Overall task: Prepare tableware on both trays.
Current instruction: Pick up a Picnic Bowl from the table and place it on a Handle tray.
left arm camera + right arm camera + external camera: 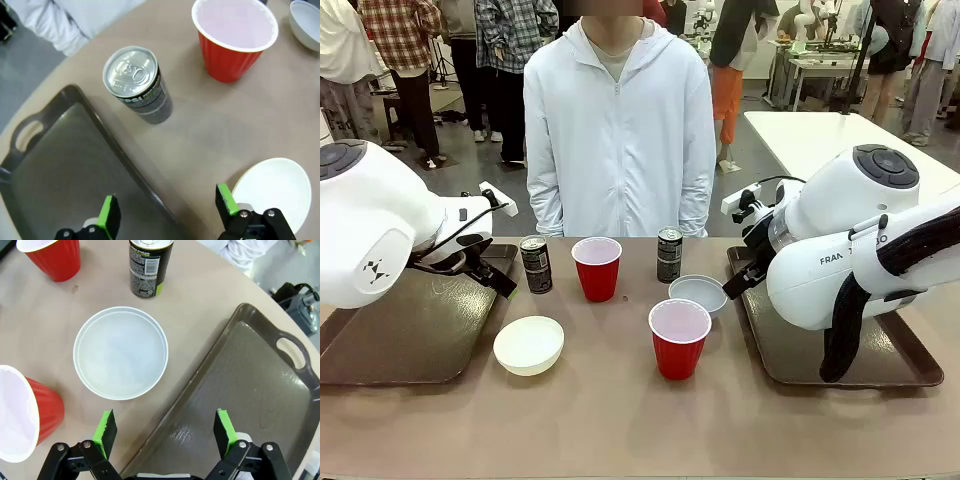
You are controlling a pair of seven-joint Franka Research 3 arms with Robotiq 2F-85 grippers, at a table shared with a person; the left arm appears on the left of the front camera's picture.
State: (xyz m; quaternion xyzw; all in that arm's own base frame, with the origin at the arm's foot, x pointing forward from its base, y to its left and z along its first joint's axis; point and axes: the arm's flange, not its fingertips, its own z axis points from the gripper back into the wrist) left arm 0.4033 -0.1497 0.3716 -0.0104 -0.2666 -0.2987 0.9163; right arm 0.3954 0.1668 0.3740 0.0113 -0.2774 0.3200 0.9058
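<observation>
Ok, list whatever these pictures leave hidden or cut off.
Front view: the left arm covers part of the left tray; the right arm covers part of the right tray.
Left wrist view: the grey-blue bowl is cut by the frame's corner.
Right wrist view: the can loses its top at the edge; its print is too small to read.

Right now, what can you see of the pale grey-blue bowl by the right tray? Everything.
The pale grey-blue round bowl sits upright and empty on the tan table. It looks like smooth matte plastic with a thin even rim; no marks show. It lies just left of the right-hand dark brown rectangular plastic tray, clear of its rim. A small dark drink can stands behind it, a red plastic cup in front, neither touching. Only the table touches it.
</observation>
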